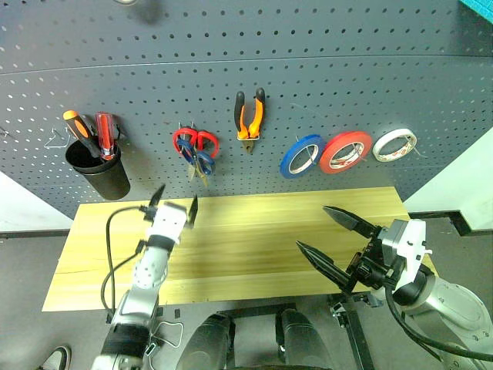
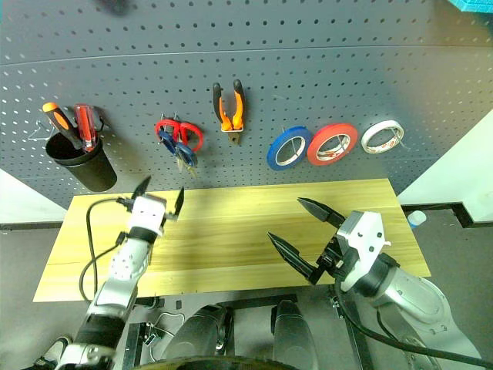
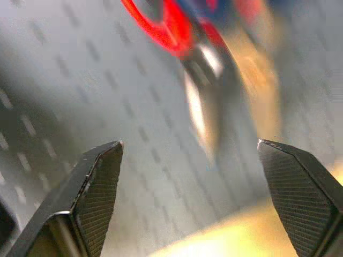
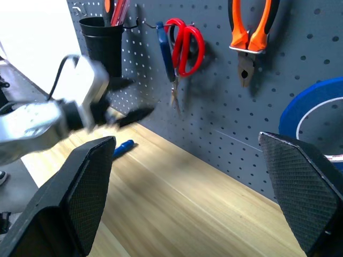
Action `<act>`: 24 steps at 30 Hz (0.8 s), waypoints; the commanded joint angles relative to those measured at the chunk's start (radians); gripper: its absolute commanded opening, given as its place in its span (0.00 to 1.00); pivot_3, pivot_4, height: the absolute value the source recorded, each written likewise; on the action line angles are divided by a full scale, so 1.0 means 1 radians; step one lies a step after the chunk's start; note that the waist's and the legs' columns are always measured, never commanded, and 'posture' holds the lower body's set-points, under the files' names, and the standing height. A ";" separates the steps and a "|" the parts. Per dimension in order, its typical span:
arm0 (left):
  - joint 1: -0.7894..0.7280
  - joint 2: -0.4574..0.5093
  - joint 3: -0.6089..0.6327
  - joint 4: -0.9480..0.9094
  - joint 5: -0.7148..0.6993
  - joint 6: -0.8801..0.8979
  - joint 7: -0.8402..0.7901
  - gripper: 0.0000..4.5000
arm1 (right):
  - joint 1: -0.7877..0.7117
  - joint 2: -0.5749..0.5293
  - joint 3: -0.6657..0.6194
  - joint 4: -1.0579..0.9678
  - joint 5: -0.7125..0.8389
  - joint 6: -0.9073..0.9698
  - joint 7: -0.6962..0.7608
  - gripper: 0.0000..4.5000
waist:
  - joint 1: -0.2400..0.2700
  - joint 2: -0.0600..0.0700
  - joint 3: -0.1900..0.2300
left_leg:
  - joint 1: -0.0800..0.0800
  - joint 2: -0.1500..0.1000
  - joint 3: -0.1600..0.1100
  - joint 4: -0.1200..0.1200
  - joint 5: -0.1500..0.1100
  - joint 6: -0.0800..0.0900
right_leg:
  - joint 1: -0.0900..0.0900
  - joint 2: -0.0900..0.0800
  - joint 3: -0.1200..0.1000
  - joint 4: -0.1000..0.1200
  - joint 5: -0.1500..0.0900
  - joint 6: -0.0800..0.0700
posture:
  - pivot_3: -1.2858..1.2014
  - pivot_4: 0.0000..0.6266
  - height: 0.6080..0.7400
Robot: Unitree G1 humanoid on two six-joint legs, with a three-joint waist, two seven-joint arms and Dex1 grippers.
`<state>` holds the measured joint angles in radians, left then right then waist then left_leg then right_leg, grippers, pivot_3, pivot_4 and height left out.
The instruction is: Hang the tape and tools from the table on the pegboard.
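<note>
Both grippers' jaws wide, L gripper (image 1: 174, 203) near pegboard (image 1: 323, 69), R gripper (image 1: 336, 239) over table (image 1: 254, 231) front edge.

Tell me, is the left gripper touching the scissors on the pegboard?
Apart. In the left eye view the left gripper hangs open below the scissors, with bare pegboard between them.

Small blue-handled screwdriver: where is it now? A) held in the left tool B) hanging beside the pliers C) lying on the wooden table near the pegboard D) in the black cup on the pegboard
C: the small blue-handled screwdriver lies flat on the light wooden table, close to the dark grey pegboard.
</note>
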<state>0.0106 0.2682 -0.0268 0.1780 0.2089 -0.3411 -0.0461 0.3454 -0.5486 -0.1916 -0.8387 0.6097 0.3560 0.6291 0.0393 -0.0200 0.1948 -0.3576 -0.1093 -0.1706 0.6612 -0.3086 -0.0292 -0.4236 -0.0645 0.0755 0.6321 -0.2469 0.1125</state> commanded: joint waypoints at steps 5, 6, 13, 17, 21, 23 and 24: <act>0.191 0.069 -0.034 -0.014 -0.036 0.114 -0.162 0.94 | 0.027 0.001 -0.004 -0.031 0.010 -0.016 -0.006 1.00 | 0.001 0.000 0.000 | 0.000 0.001 0.000 0.000 0.000 0.001 | 0.001 0.000 0.000 -0.001 0.000 0.000 | 0.52 0.30 1.00; 0.189 0.063 -0.016 -0.017 -0.064 0.187 -0.175 0.94 | 0.027 -0.001 -0.003 -0.032 0.011 -0.012 -0.007 1.00 | 0.001 0.001 0.001 | 0.000 0.001 0.000 0.000 0.000 0.001 | 0.001 0.000 0.000 -0.001 0.000 0.000 | 0.52 0.30 1.00; 0.065 0.034 0.123 -0.131 -0.204 0.575 -0.157 0.94 | 0.029 -0.014 -0.013 -0.037 0.034 0.009 -0.009 1.00 | 0.000 0.001 0.001 | 0.001 0.002 0.000 0.001 0.000 0.000 | 0.002 0.001 -0.001 -0.001 -0.001 0.002 | 0.52 0.31 1.00; 0.000 0.041 0.157 -0.242 -0.250 0.795 -0.163 0.94 | 0.032 -0.027 -0.036 -0.060 0.089 0.027 -0.008 1.00 | 0.000 0.001 0.001 | 0.000 0.002 0.000 0.001 0.000 0.000 | 0.002 0.000 -0.001 -0.001 0.000 0.000 | 0.52 0.31 1.00; -0.055 0.017 0.212 -0.286 -0.305 1.001 -0.131 0.94 | 0.037 -0.044 -0.063 -0.083 0.137 0.043 -0.017 1.00 | -0.001 0.001 0.001 | 0.000 0.002 0.000 0.000 0.000 0.000 | 0.001 0.000 -0.001 -0.002 0.000 0.000 | 0.52 0.32 1.00; -0.069 0.010 0.223 -0.286 -0.318 1.062 -0.123 0.94 | 0.034 -0.050 -0.067 -0.080 0.140 0.046 -0.024 1.00 | -0.001 0.001 0.001 | 0.000 0.002 0.000 0.000 0.000 0.000 | 0.001 0.001 -0.001 -0.002 0.000 0.000 | 0.52 0.32 1.00; -0.073 0.005 0.228 -0.286 -0.324 1.083 -0.121 0.94 | 0.034 -0.052 -0.068 -0.080 0.141 0.047 -0.027 1.00 | -0.001 0.000 0.001 | 0.000 0.002 0.000 0.000 0.000 0.000 | 0.001 0.001 -0.001 -0.002 0.000 0.000 | 0.52 0.32 1.00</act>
<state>-0.0558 0.2727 0.1770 -0.0826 -0.0988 0.7032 -0.1753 0.3790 -0.5922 -0.2409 -0.8782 0.7315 0.4069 0.6083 0.0385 -0.0197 0.1963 -0.3576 -0.1075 -0.1707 0.6609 -0.3090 -0.0288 -0.4228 -0.0640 0.0749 0.6302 -0.2473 0.1127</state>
